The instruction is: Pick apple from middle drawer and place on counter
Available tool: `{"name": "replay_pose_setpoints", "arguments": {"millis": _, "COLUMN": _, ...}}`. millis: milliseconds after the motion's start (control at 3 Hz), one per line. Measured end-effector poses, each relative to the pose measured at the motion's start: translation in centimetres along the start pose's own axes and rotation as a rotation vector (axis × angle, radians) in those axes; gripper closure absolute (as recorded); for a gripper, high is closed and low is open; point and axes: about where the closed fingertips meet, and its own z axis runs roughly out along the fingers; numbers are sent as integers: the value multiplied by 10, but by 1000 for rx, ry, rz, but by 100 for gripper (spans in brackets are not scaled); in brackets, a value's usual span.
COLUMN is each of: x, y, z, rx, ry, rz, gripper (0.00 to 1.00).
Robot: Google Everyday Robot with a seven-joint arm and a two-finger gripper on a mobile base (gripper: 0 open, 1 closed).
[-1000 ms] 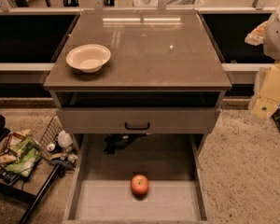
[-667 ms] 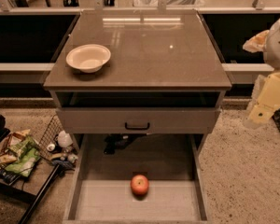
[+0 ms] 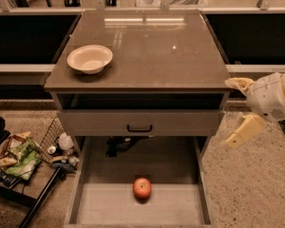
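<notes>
Count: 1 small round red apple point(image 3: 142, 188), 1 shallow cream bowl point(image 3: 90, 59), 1 white-bodied two-finger gripper point(image 3: 230, 112), mine.

Apple: red with a paler yellowish patch on top. It sits alone on the pale plank floor of the wide grey-brown middle drawer point(image 3: 180, 208), pulled fully out, roughly centred left-right and toward the front edge. Nothing is touching it.

Gripper: off the cabinet's right side, level with the grey drawer front point(image 3: 95, 122) and well apart from the apple. Its cream fingers point(image 3: 244, 129) are spread wide, holding nothing.

Surface: glossy grey-brown square counter point(image 3: 156, 56) reflecting ceiling lights, with the bowl near its front-left corner. Below it is an open dark slot, then the closed drawer front with one black handle point(image 3: 139, 128). A dark object point(image 3: 116, 144) sits at the back of the open drawer; I can't tell what.

Room: speckled tan floor point(image 3: 247, 184). Left of the cabinet there's a black wire basket point(image 3: 50, 134) beside a scatter of snack packets point(image 3: 19, 156).
</notes>
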Motion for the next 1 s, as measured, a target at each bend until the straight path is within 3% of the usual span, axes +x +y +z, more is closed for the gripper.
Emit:
{"name": "replay_pose_setpoints", "arguments": {"millis": 333, "x": 12, "y": -12, "z": 42, "rx": 21, "ry": -200, "rz": -18, "gripper": 0}}
{"name": "replay_pose_setpoints", "arguments": {"millis": 667, "x": 30, "y": -10, "z": 59, "rx": 62, "ry": -323, "rz": -32, "gripper": 0}}
{"name": "replay_pose_setpoints", "arguments": {"millis": 1000, "x": 30, "y": -10, "z": 60, "rx": 62, "ry": -323, "rz": -32, "gripper": 0}}
